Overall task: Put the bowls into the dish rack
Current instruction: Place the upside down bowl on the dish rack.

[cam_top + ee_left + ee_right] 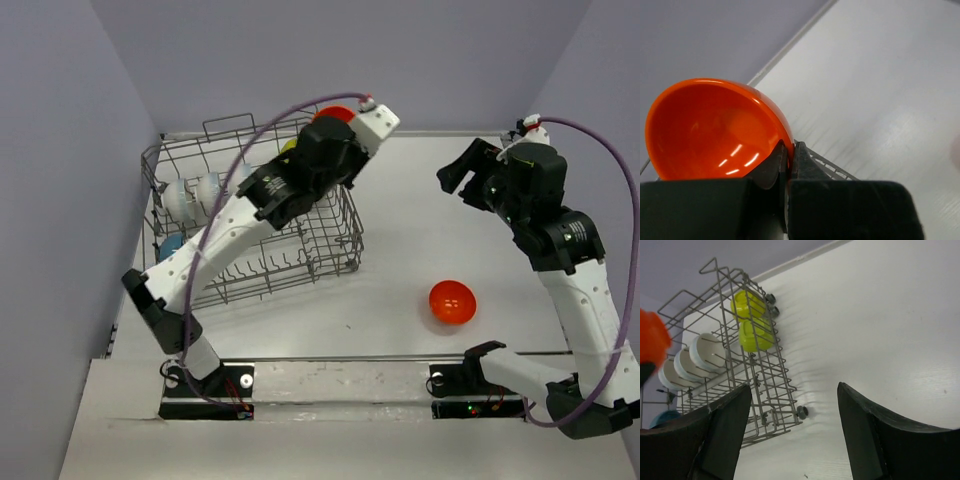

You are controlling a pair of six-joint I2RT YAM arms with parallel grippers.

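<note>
The grey wire dish rack (300,255) stands at the left of the table. My left gripper (338,128) hovers over its far right corner, shut on the rim of an orange-red bowl (336,113). In the left wrist view that bowl (710,130) is tilted, its rim pinched between the fingers (807,157). A second orange-red bowl (452,301) sits upright on the table to the right of the rack. My right gripper (455,185) hangs open and empty above the far right of the table, well apart from it. Its wrist view looks towards the rack (767,390).
In the rack stand white bowls (707,352), two yellow-green bowls (756,335) and a blue bowl (665,417) at its left end. The rack has small wheels (801,412). Lilac walls close in the back and left. Bare white table (420,230) lies between rack and right arm.
</note>
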